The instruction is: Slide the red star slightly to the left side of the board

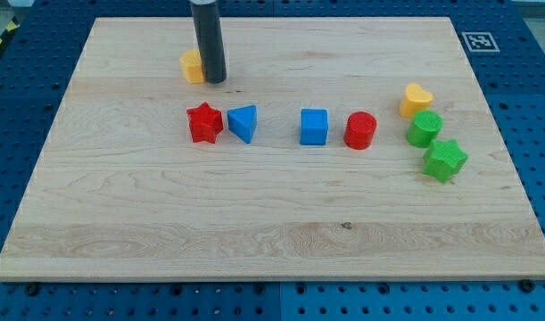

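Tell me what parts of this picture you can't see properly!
- Yellow block near the view's top: my rod hides its right part, so its shape is unclear.
- My tip: whether it touches that block cannot be told.
- The rod's upper part: cut off by the view's top edge.
- Red star and blue triangular block: touching or apart, unclear.

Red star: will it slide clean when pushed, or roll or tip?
The red star looks squat and flat-bottomed, so it probably slides without tipping. Its points may make it rotate under an off-centre push. The blue block sits close on its right, crowding my tip.
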Controlling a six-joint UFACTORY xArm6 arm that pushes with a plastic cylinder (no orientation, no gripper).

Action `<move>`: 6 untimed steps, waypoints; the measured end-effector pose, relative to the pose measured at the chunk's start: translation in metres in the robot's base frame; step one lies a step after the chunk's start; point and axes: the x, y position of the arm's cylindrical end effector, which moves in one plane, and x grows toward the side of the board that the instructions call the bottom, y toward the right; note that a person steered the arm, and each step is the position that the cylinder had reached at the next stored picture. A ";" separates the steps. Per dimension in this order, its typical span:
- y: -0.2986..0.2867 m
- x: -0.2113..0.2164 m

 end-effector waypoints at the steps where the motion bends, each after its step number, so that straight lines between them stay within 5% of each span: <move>1: 0.018 0.046; 3: 0.039 0.092; 6: -0.007 0.094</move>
